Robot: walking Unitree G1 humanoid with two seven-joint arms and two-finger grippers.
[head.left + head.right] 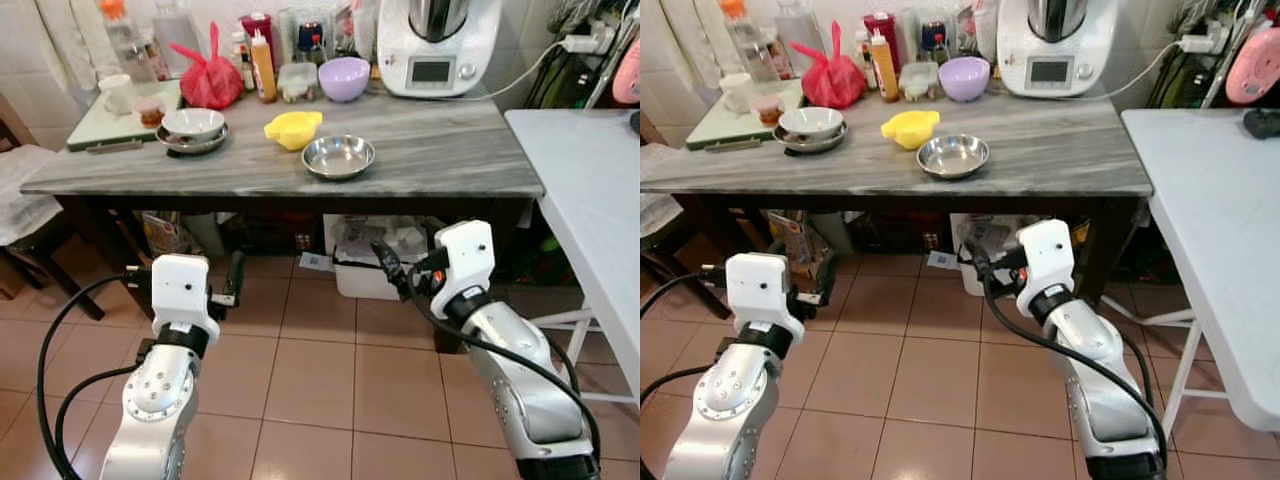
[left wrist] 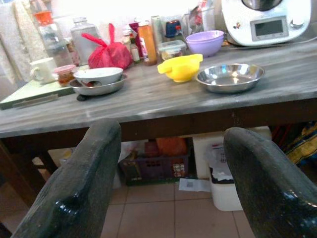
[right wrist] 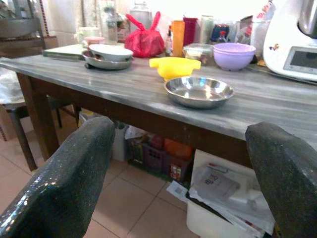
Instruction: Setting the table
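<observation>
Both the left gripper (image 2: 168, 188) and right gripper (image 3: 183, 193) hold their fingers apart, fingertips in view, in front of the grey table (image 1: 420, 165).

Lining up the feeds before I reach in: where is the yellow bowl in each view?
Left eye view: yellow bowl, table centre, up-left of the steel dish.
Right eye view: centre-left, same neighbour.
Left wrist view: upper centre, above the gap between the left hand's fingers.
Right wrist view: upper centre.
Shared landmark: the purple bowl behind it.

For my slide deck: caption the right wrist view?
Open right gripper facing steel bowl and yellow bowl.
</observation>
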